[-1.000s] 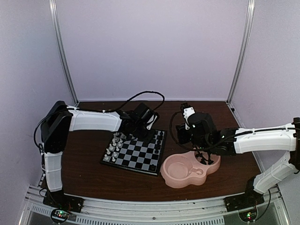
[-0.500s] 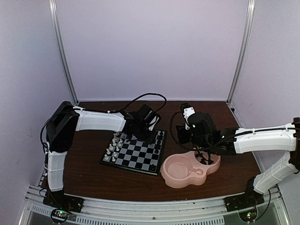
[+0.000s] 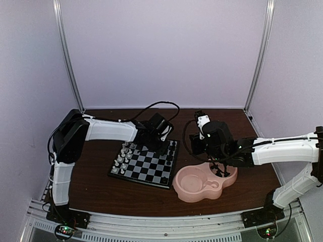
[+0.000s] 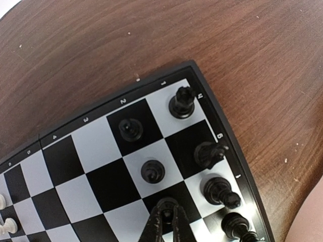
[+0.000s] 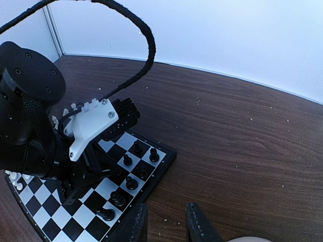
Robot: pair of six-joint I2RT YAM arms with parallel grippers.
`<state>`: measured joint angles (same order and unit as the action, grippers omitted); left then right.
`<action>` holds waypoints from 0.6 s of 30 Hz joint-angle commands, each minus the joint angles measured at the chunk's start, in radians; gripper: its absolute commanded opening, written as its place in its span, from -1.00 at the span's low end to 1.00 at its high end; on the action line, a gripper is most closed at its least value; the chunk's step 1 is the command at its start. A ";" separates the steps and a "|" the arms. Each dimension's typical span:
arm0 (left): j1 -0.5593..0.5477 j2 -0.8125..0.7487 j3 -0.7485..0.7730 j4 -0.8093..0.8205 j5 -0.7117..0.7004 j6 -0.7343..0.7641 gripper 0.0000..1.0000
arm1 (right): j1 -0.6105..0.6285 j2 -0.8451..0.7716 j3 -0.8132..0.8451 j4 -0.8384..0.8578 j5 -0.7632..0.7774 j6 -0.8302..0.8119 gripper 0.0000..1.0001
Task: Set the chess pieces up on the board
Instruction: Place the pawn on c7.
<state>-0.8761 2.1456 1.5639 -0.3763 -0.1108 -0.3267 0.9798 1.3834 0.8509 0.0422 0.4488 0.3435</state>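
- Top view: I see the board [image 3: 145, 165] left of centre on the worktop [image 3: 96, 186], and my right claw [image 3: 218, 170] over the pink dish [image 3: 194, 192].
- Left wrist: my left claw [image 4: 166, 224] is pinched closed among black chessmen [image 4: 181, 103] at the board's corner.
- Right wrist: the right claw is narrowly parted and empty.

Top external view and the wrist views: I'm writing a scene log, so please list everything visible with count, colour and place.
board: one, black and pale checks, left of the table's middle
black chess pieces: at least seven, black, on the board's side nearest the dish
white chess pieces: several, too small to count, white, on the board's opposite side
pink dish: one, pink, two bowls, just right of the board
cables: two, black, one looping along each arm
table: one, dark brown wood
left gripper: black, shut, tips at a black piece on the board
right gripper: black, open, above the dish
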 commanded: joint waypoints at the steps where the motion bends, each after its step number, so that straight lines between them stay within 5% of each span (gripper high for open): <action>1: 0.009 0.021 0.033 -0.010 0.010 0.014 -1.00 | -0.007 -0.027 -0.004 0.007 -0.001 0.001 -0.44; 11: 0.011 0.025 0.042 -0.026 0.008 0.021 -0.83 | -0.007 -0.024 -0.001 0.005 -0.006 -0.001 -0.44; 18: 0.011 0.023 0.039 -0.029 0.019 0.020 -0.89 | -0.008 -0.026 0.000 0.002 -0.007 -0.002 -0.44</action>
<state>-0.8757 2.1555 1.5810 -0.3870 -0.1104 -0.3191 0.9791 1.3792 0.8509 0.0418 0.4446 0.3435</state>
